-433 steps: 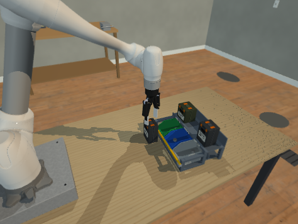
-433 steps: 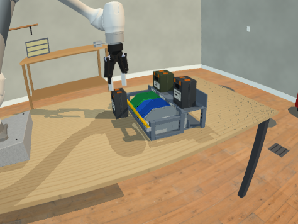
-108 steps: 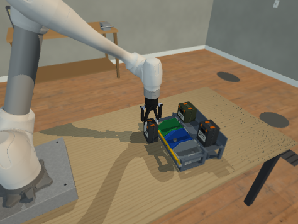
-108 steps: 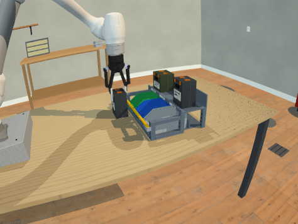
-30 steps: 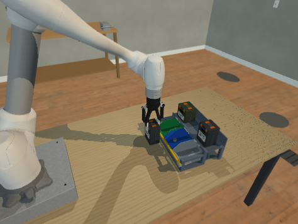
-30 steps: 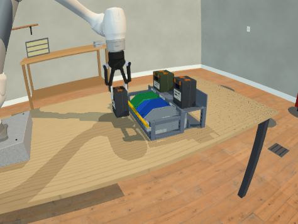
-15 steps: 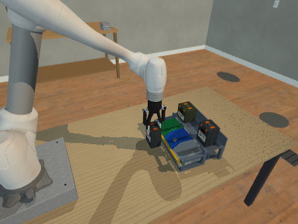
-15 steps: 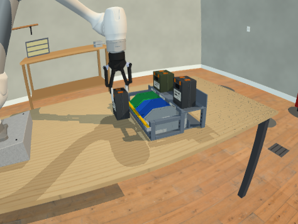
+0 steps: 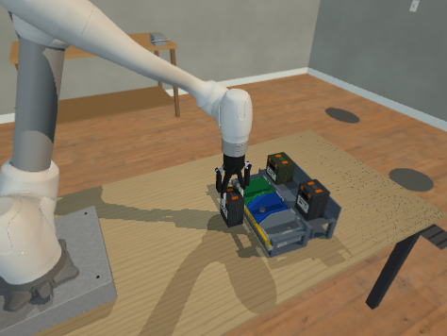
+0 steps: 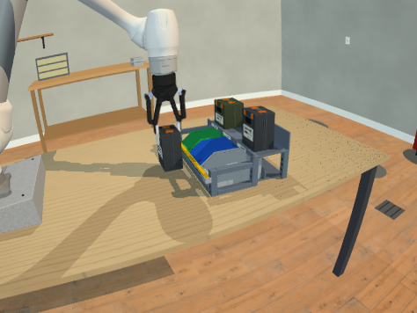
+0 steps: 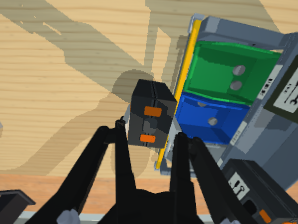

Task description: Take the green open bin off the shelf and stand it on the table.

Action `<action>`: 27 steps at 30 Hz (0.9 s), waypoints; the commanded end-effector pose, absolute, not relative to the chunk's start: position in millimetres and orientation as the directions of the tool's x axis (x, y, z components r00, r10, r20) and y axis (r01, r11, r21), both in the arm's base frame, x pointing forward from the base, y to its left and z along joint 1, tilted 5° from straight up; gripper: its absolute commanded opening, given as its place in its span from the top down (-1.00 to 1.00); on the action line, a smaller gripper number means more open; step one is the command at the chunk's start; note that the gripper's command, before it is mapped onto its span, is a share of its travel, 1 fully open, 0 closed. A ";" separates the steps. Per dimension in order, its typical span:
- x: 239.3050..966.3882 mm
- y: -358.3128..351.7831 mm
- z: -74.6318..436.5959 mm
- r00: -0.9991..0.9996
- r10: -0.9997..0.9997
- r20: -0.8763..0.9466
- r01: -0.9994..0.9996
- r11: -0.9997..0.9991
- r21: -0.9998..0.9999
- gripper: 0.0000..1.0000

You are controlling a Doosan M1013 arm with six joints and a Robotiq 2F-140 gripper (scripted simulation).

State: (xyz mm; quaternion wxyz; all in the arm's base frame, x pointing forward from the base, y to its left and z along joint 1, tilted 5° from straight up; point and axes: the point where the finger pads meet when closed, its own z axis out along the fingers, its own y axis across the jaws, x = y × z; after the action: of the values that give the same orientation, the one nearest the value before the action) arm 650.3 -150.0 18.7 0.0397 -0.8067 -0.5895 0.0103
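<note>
The green open bin [image 9: 258, 186] sits in the grey shelf [image 9: 288, 218], at the far end of a row with a blue bin [image 9: 266, 206] and a grey bin [image 9: 284, 227]. In the wrist view the green bin [image 11: 232, 72] holds two small grey parts. My gripper [image 9: 232, 188] is beside the shelf's yellow-edged front, left of the green bin. It is shut on the top of a black case with orange clips [image 9: 232, 208], which stands upright with its base at or just above the table. The case also shows in the wrist view [image 11: 150, 114].
An olive case [image 9: 280, 168] and another black case [image 9: 312, 199] stand on the shelf's upper level behind the bins. The robot's grey base plate [image 9: 57, 278] is at the table's left end. A wooden side table stands by the back wall.
</note>
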 end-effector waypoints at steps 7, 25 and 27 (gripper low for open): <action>637.4 -176.6 17.9 0.302 0.953 0.030 0.951 -0.299 -0.077 1.00; 620.5 -212.6 17.1 0.302 0.953 0.030 0.951 -0.299 -0.077 1.00; 620.5 -212.6 17.1 0.302 0.953 0.030 0.951 -0.299 -0.077 1.00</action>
State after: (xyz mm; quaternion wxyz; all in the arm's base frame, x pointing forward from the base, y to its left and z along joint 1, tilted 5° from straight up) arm 620.7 -212.0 16.9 0.0398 -0.8054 -0.5913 0.0108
